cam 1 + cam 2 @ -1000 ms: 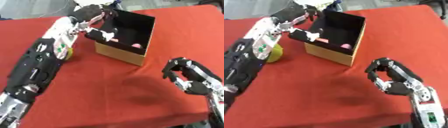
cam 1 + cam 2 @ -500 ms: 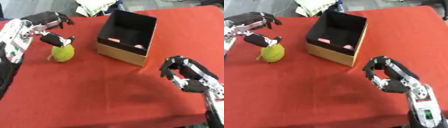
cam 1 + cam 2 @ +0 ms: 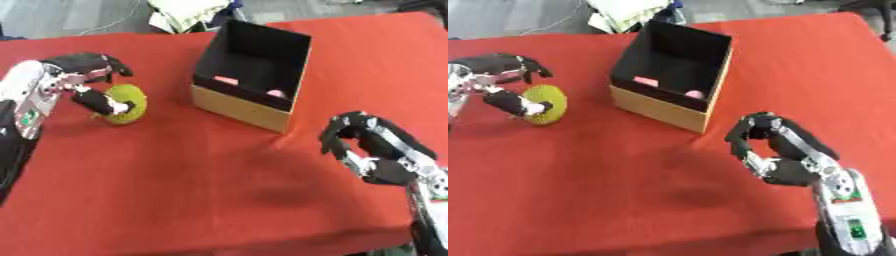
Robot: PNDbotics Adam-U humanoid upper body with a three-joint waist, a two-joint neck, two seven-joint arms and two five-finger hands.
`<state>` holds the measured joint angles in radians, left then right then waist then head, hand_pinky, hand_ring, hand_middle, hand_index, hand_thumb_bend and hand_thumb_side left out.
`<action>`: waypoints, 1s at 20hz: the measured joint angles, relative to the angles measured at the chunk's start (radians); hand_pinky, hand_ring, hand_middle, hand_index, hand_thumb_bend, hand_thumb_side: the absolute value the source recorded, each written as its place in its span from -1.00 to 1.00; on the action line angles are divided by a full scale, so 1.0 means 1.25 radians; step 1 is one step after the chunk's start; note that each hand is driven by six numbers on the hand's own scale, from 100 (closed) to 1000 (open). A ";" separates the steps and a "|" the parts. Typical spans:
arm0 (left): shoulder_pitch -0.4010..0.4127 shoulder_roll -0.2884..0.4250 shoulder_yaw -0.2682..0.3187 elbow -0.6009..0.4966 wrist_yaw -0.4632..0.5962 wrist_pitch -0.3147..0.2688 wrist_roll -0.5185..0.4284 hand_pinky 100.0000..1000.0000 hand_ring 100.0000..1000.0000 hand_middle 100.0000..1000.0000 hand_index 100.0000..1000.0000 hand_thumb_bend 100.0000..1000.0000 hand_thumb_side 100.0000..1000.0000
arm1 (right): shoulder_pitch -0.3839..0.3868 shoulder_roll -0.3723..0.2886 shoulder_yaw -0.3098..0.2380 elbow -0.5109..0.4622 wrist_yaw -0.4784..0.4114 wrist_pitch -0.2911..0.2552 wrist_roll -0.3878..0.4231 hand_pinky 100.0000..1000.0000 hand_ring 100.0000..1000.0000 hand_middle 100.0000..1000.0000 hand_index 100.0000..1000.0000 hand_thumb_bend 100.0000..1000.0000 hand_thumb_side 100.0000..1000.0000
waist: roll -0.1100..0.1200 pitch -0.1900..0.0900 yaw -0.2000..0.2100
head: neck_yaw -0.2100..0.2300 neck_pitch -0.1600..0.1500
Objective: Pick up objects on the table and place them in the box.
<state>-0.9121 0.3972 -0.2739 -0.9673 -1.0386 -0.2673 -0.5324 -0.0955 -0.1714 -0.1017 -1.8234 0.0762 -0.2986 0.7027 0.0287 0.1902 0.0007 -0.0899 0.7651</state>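
Left eye view: red tablecloth [image 3: 175, 190] across the whole table, far edge giving onto grey floor with a heap of pale cloth or paper [image 3: 188, 12] beyond. Cardboard box [image 3: 254, 75] at centre far, black inside, tan outside, open at the top and turned with one corner toward the near side. Inside it, low against the near wall, two small pink things [image 3: 226, 80], too small to make out beyond colour.

At far left, left hand [image 3: 87, 82] reaching in from the left edge on a white and black forearm. Fingers arched over the far side of a yellow-green round fruit [image 3: 127, 102], thumb set against its near left side; fruit resting on the cloth, well apart from the box on its left. Hand open at the fruit, thumb touching it but fingertips clear above it, not closed over it. Fruit surface rough or dimpled, kind not certain.

At near right, right hand [image 3: 776, 150] coming up from the lower right corner, black with silver joints, a green and white label showing on the forearm in the right eye view. Fingers curled inward toward the thumb in a loose hook, nothing between them. Hand above the cloth, near the box's near corner but apart from it, a soft shadow [image 3: 280, 192] on the cloth to its left.
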 measured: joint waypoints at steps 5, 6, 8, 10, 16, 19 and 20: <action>0.003 -0.017 0.006 0.029 -0.044 -0.009 0.042 0.18 0.09 0.26 0.60 -0.54 -0.56 | 0.000 0.000 0.000 0.000 0.000 0.000 0.000 -0.07 -0.11 -0.20 0.18 -1.00 -0.18 | 0.000 0.000 0.000 | 0.000 0.000; 0.003 -0.019 0.007 0.032 -0.049 -0.008 0.054 0.12 0.02 0.15 0.52 -0.59 -0.76 | 0.000 0.000 0.000 0.000 0.000 0.000 0.000 -0.07 -0.11 -0.20 0.18 -1.00 -0.18 | 0.000 0.000 -0.001 | 0.000 0.000; 0.003 -0.023 0.009 0.034 -0.054 -0.004 0.080 0.05 -0.08 -0.02 0.38 -0.73 -0.81 | 0.000 0.000 0.000 0.000 0.000 0.000 0.000 -0.07 -0.11 -0.20 0.18 -1.00 -0.18 | 0.000 0.000 -0.001 | 0.000 0.000; 0.004 -0.024 0.009 0.032 -0.053 0.003 0.107 0.01 -0.14 -0.11 0.30 -0.86 -0.83 | 0.000 0.000 0.000 0.000 0.000 0.000 0.000 -0.07 -0.11 -0.20 0.18 -1.00 -0.18 | 0.000 0.000 -0.002 | 0.000 0.000; -0.008 -0.024 0.009 -0.063 0.040 0.016 0.147 -0.03 -0.20 -0.21 0.23 -1.00 -0.85 | 0.000 0.000 0.000 0.000 0.000 0.000 0.000 -0.07 -0.11 -0.19 0.18 -1.00 -0.18 | -0.001 0.000 -0.001 | 0.000 0.000; -0.035 -0.026 0.005 -0.121 0.096 0.031 0.143 -0.03 -0.20 -0.22 0.22 -1.00 -0.85 | 0.001 0.000 0.000 0.000 0.000 0.000 0.000 -0.07 -0.11 -0.20 0.18 -1.00 -0.18 | -0.001 -0.002 -0.001 | 0.000 0.000; -0.042 -0.030 0.003 -0.135 0.109 0.036 0.141 -0.03 -0.20 -0.23 0.22 -1.00 -0.85 | 0.001 0.000 0.000 0.000 0.000 0.000 0.000 -0.07 -0.11 -0.20 0.18 -1.00 -0.18 | -0.001 -0.004 -0.002 | 0.000 0.000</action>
<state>-0.9644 0.3599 -0.2703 -1.1359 -0.9025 -0.2220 -0.3565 -0.0937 -0.1714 -0.1013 -1.8233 0.0762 -0.2992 0.7029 0.0278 0.1858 -0.0017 -0.0902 0.7651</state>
